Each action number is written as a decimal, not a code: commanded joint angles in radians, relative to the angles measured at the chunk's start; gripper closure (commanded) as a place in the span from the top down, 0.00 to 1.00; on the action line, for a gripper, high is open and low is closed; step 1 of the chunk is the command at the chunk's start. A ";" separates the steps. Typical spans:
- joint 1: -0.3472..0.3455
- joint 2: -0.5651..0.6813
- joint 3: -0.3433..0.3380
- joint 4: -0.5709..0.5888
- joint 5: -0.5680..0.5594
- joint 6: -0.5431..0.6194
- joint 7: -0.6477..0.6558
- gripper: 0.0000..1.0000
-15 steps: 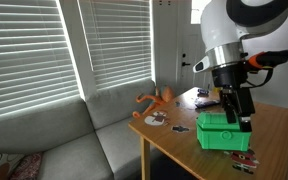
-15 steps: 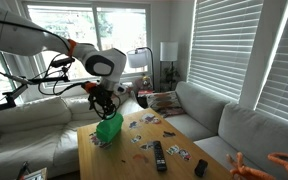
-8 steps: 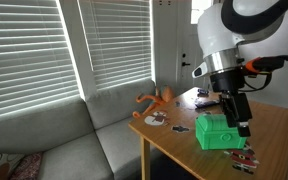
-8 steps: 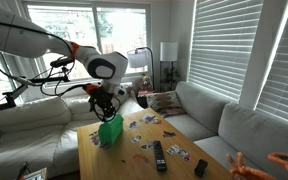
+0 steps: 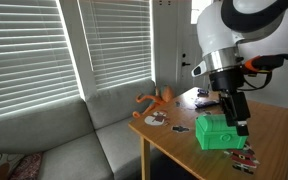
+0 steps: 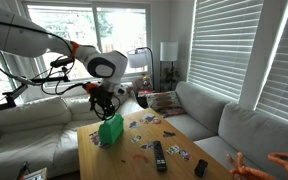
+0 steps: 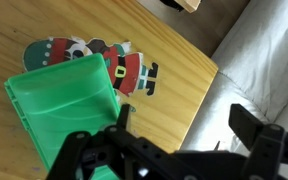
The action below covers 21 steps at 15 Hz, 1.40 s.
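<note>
Green box (image 5: pixel 216 134) sits on the wooden table (image 5: pixel 274 122) in an exterior view, with the gripper (image 5: pixel 242 123) spread wide just above its end. In an exterior view, it hangs right over the box (image 6: pixel 110 131). Wrist view: the box (image 7: pixel 59 105) lies off to the picture's left side, with its long edge running diagonally.

Green plastic bin (image 5: pixel 222 133): small, rectangular, closed lid on top, flared walls. Stands upright on wooden table (image 5: pixel 280 135), near sofa-side edge. Wrist view: bin at 8 o'clock, Christmas figure cutouts (image 7: pixel 124 70) at its 1 o'clock.

Box (image 5: pixel 220 133) on table (image 5: pixel 280 135), claw (image 5: pixel 242 124) over its edge, flat figures (image 7: pixel 94 62) beside box, sofa (image 5: pixel 64 140) beside table.
</note>
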 commanded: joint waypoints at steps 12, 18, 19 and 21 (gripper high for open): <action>-0.010 -0.185 -0.059 0.171 -0.173 -0.003 -0.080 1.00; -0.004 -0.192 -0.075 0.189 -0.170 -0.001 -0.075 1.00; -0.004 -0.191 -0.075 0.189 -0.171 -0.001 -0.075 1.00; -0.004 -0.191 -0.075 0.189 -0.171 -0.001 -0.075 1.00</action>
